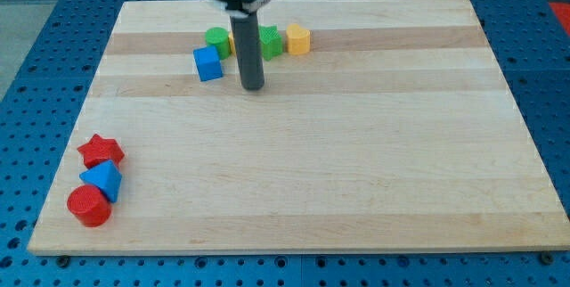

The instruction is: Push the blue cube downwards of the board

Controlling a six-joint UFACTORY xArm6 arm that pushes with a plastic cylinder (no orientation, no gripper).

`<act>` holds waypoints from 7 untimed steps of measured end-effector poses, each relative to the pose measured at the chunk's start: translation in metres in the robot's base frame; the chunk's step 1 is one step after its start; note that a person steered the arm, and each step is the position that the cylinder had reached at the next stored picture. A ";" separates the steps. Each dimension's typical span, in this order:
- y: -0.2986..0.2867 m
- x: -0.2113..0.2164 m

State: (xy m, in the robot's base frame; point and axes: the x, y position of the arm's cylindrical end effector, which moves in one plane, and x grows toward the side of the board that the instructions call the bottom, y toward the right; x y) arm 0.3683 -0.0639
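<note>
The blue cube (207, 63) sits on the wooden board (303, 171) near the view's top, left of centre. My rod comes down from the view's top, and my tip (254, 86) rests on the board just right of the blue cube and slightly below it, a small gap apart. A green cylinder (216, 39) stands just above the cube. A green block (270, 42) is partly hidden behind the rod, and a yellow block (298, 39) stands to its right.
At the board's lower left corner sit a red star (101, 151), a blue triangular block (102, 180) and a red cylinder (89, 206), close together. A blue perforated table surrounds the board.
</note>
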 end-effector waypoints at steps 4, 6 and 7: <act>-0.108 -0.048; -0.163 -0.049; -0.158 -0.013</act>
State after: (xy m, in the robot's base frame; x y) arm 0.3552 -0.2216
